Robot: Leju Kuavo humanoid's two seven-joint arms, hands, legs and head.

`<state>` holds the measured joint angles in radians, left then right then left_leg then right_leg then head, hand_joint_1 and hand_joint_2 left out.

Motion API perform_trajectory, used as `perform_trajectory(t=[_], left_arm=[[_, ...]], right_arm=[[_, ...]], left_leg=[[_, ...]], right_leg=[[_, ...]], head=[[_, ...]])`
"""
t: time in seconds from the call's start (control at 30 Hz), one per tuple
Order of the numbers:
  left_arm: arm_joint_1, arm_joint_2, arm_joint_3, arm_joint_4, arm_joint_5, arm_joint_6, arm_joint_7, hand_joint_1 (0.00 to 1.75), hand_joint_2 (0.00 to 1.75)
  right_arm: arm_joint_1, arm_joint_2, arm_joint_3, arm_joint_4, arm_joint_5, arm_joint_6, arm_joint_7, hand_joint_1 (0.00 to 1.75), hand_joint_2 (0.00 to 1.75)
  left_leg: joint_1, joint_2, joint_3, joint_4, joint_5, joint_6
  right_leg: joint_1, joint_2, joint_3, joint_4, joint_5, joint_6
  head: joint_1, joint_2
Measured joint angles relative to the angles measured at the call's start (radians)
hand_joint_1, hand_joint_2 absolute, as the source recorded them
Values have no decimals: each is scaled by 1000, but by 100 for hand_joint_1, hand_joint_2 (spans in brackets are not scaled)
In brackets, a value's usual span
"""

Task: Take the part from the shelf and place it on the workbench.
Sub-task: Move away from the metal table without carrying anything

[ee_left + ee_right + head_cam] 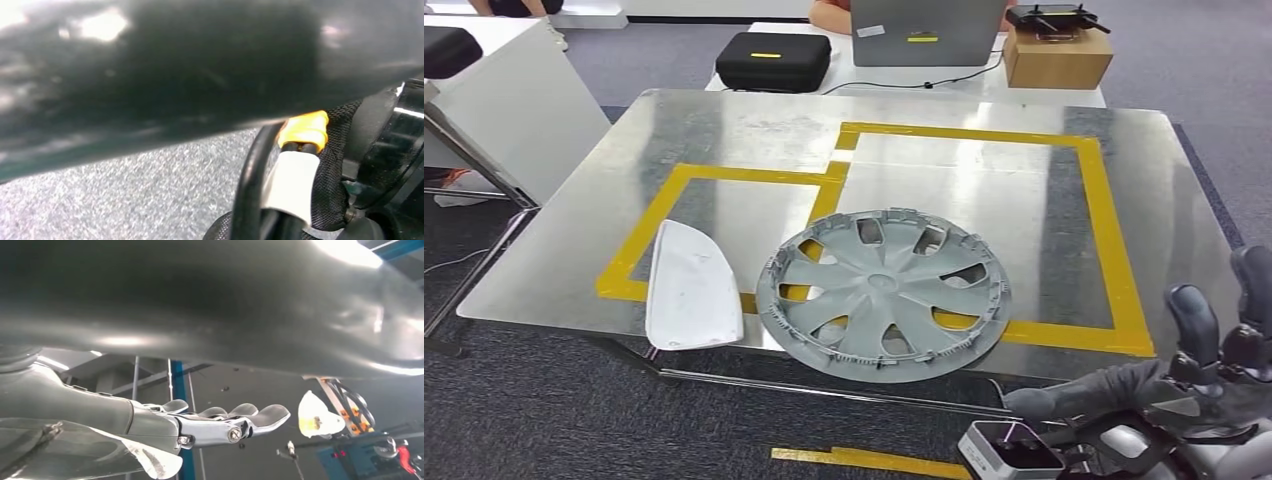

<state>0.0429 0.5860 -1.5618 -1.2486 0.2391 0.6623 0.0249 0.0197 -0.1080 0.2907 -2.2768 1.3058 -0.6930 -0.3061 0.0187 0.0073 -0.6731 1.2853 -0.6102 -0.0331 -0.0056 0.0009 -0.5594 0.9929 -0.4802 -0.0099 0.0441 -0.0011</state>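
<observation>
On the steel counter (724,140) taped in yellow, the grey wheel cover (884,283) lies flat near the front edge, up and left of the right robot hand (1204,350), whose fingers are spread and hold nothing.

One grey hubcap (884,283), one white panel (690,286), one black case (773,61), one laptop (927,31), one cardboard box (1057,57)

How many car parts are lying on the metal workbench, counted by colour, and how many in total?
Grey: 1, the wheel cover
White: 1, the curved panel
Total: 2 parts on the workbench
</observation>
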Motion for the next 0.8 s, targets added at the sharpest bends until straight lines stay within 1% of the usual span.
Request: perform_trajectory(t=[0.03,0.07,0.1,0.13,0.17,0.2,0.23,0.27,0.3,0.33,0.37,0.43,0.47,0.5,0.53,0.57,0.6,0.63,0.67,0.7,0.73,0.77,0.8], left_arm=[[0,0,0,0,0,0,0,0,0],[-1,0,0,0,0,0,1,0,0],[-1,1,0,0,0,0,1,0,0],[-2,1,0,0,-1,0,2,0,0],[-2,2,0,0,-1,0,2,0,0],[-2,2,0,0,-2,0,3,0,0],[-2,2,0,0,-3,0,4,0,0],[-1,2,0,0,-4,1,5,0,0],[-2,2,0,0,-5,1,6,0,0],[-2,2,0,0,-6,2,7,0,0],[-2,1,0,0,-7,3,8,0,0],[-2,0,0,0,-8,6,10,0,0],[-2,-1,0,0,-8,7,12,0,0],[-2,-2,0,0,-8,8,13,0,0],[-2,-2,0,0,-8,9,14,0,0],[-2,-3,0,0,-8,9,15,0,0],[-2,-4,0,0,-8,9,15,0,0],[-2,-4,0,0,-8,10,16,0,0],[-2,-3,0,0,-8,10,16,0,0],[-1,-3,0,0,-8,11,16,0,0],[-1,-2,0,0,-8,11,16,0,0],[-1,-2,0,0,-8,11,16,0,0],[0,-1,0,0,-8,12,17,0,0]], right_arm=[[0,-3,3,1,2,0,7,0,0],[-1,-6,7,2,5,0,15,0,0],[-2,-9,11,2,8,0,22,0,0],[-3,-12,14,3,11,0,28,0,0],[-5,-15,17,3,14,0,35,0,0],[-6,-18,20,3,17,0,41,0,0],[-8,-21,23,4,20,-1,48,0,0],[-9,-25,26,4,23,-1,57,0,0],[-11,-31,30,5,26,-1,67,0,0],[-13,-37,33,6,28,-1,77,0,0],[-15,-45,37,7,32,-1,87,0,0],[-19,-58,45,11,40,-1,109,0,0],[-19,-64,48,13,44,-1,118,0,0],[-20,-70,52,15,47,-1,126,0,0],[-20,-74,56,17,49,-1,130,0,0],[-21,-78,59,19,51,-1,132,0,0],[-21,-81,62,20,53,-1,133,0,0],[-24,-83,65,20,54,-1,134,0,0],[-26,-84,66,21,54,-1,134,0,0],[-28,-85,68,21,54,-1,134,0,0],[-29,-86,69,21,55,-2,134,0,0],[-30,-87,70,22,55,-2,135,0,0],[-30,-88,71,24,56,-2,138,0,0]], left_leg=[[-2,0,29,-20,18,5],[-4,-1,73,-75,42,13],[-9,-4,126,-152,59,25],[-13,-7,175,-227,67,34],[-17,-9,207,-280,70,41],[-21,-11,222,-310,67,46],[-25,-11,223,-318,72,48],[-25,-9,217,-322,82,52],[-25,-7,210,-327,93,57],[-23,-4,200,-331,106,62],[-21,-1,187,-336,119,67],[-21,4,155,-335,143,71],[-21,5,138,-333,155,71],[-21,6,119,-330,168,69],[-20,8,99,-327,181,67],[-19,8,81,-322,192,64],[-18,8,65,-316,202,59],[-18,8,52,-308,209,55],[-20,8,41,-300,218,50],[-21,8,33,-294,228,46],[-22,8,26,-291,238,42],[-22,8,22,-291,249,37],[-20,5,17,-289,250,32]], right_leg=[[4,0,-14,2,10,-1],[7,1,-26,3,18,-1],[9,1,-36,4,27,0],[11,1,-44,5,35,3],[12,1,-48,5,43,7],[10,0,-51,4,51,13],[9,0,-53,3,59,19],[6,0,-55,2,65,25],[5,1,-61,7,59,31],[4,2,-72,27,32,36],[3,2,-87,65,-12,40],[2,2,-119,188,-116,47],[1,1,-126,247,-143,50],[1,1,-122,285,-142,52],[1,0,-103,292,-120,54],[0,0,-66,264,-87,55],[-2,-1,-13,205,-63,57],[-4,-2,51,121,-58,59],[-5,-2,106,43,-70,56],[-4,-1,140,-13,-85,53],[-2,0,154,-43,-97,47],[-1,0,146,-46,-98,39],[-2,-2,135,-42,-91,32]], head=[[0,0],[0,0],[1,0],[1,0],[1,0],[1,0],[0,0],[-1,0],[-1,0],[0,0],[1,0],[3,0],[3,0],[3,0],[3,0],[3,0],[3,0],[3,0],[3,0],[3,0],[3,0],[3,0],[3,0]])
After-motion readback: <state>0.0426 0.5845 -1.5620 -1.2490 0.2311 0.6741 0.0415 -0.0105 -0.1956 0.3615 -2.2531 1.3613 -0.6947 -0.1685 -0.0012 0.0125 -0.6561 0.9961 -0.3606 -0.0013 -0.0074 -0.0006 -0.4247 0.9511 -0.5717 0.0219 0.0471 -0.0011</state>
